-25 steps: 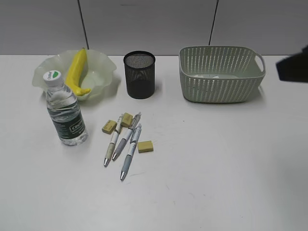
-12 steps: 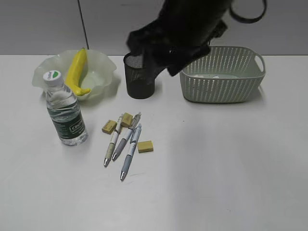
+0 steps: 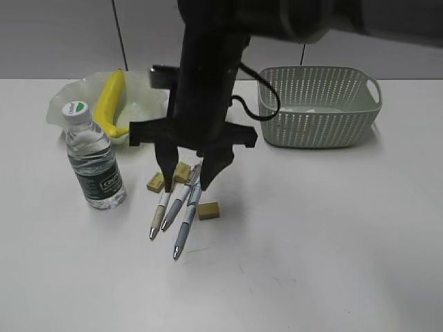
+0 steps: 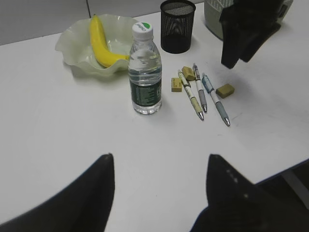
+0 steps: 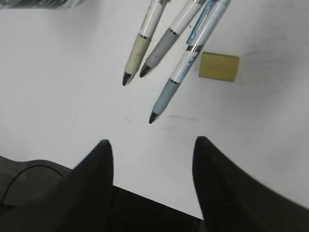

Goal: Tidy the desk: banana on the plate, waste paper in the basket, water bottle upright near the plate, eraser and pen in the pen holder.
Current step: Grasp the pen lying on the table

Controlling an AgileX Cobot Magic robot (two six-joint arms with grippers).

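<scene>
Desk (image 3: pixel 332 263), contents listed left to right; progress judged from present positions.

1. Plate (image 3: pixel 69 97), at 10 o'clock on the desk. Holds the banana (image 3: pixel 111 100), laid diagonally inside. Item judged done.
2. Water bottle (image 3: pixel 93 162), upright, cap on, just at 6 o'clock of the plate. Item judged done.
3. Erasers, three pale yellow blocks: one (image 3: pixel 156 182) at 9 o'clock of the pen cluster, one (image 3: pixel 182 172) touching the pens' upper ends, one (image 3: pixel 209 209) at 3 o'clock of them. All on the desk. Outstanding.
4. Pens, three (image 3: pixel 181 207), lying side by side, tips toward 7 o'clock. All on the desk. Outstanding.
5. Pen holder (image 4: pixel 177 26), at 12 o'clock of the pens, hidden behind the arm in the exterior view. Nothing can be seen inside from here.
6. Basket (image 3: pixel 318 104), at 2 o'clock. Something pale lies on its floor; whether this is the waste paper cannot be told. No wad lies on the desk.

Grippers:
- Left gripper (image 4: pixel 159 188), released, empty, hanging over bare desk at 6 o'clock of the bottle.
- Right gripper (image 3: pixel 187 169), released, empty, fingers straddling the pens' upper ends and the middle eraser, above them. Judged the opening of the pen and eraser stage.
</scene>
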